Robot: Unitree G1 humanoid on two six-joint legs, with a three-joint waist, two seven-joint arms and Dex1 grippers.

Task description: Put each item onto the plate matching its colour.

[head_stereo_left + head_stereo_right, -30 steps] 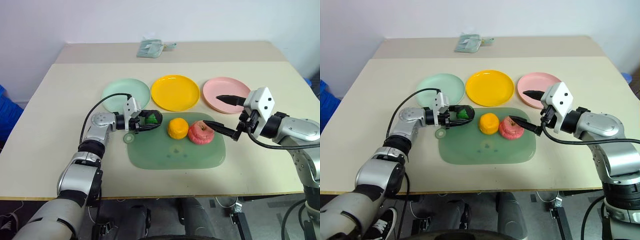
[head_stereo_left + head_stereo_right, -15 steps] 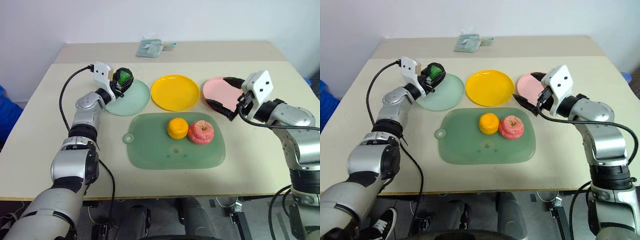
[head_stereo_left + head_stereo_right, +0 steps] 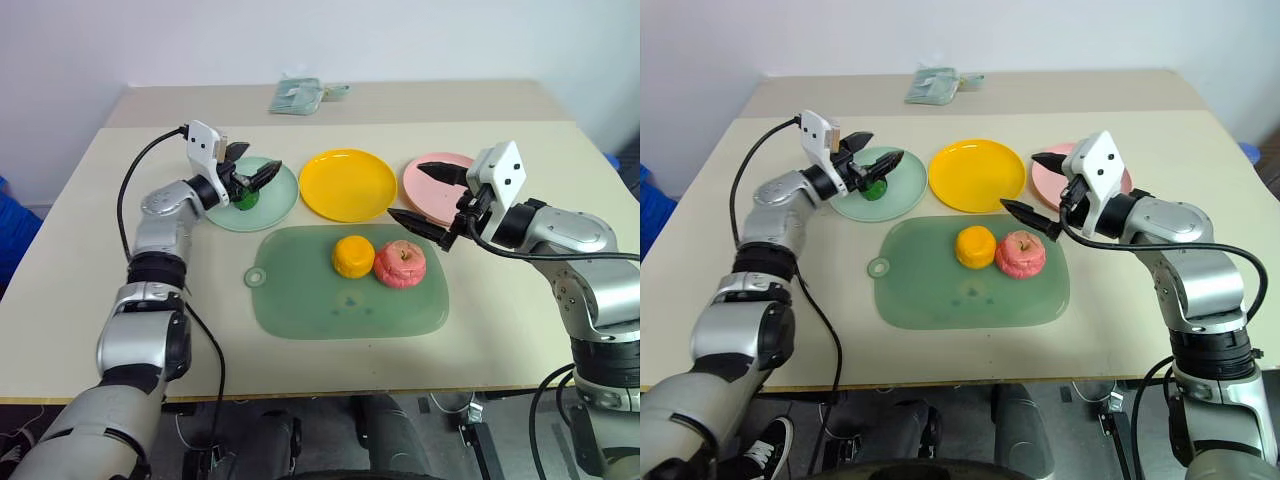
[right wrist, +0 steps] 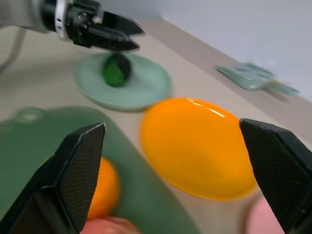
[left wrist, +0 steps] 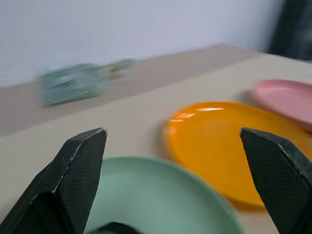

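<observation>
The left gripper (image 3: 250, 171) stands wide open and empty just above the mint green plate (image 3: 275, 200), with the dark green ball (image 3: 243, 196) resting on that plate directly under its fingers. The left wrist view barely catches the ball at its lower edge, while the right wrist view shows it whole (image 4: 116, 69) on the plate beneath the other arm's fingers.

The right gripper (image 3: 428, 197) is also spread wide and holds nothing; its upper finger hangs over the pink plate (image 3: 425, 192), its lower one over the far right corner of the green cutting mat (image 3: 300, 300). The pink-red apple (image 3: 401, 264) lies at about 7 o'clock from it, close by, touching the orange-yellow fruit (image 3: 353, 256) on its left. The yellow plate (image 3: 348, 184), bare, sits at 12 o'clock from the fruit.

A folded cloth (image 3: 298, 96) lies near the table's (image 3: 100, 250) far edge; broad bare tabletop flanks the mat on both sides.
</observation>
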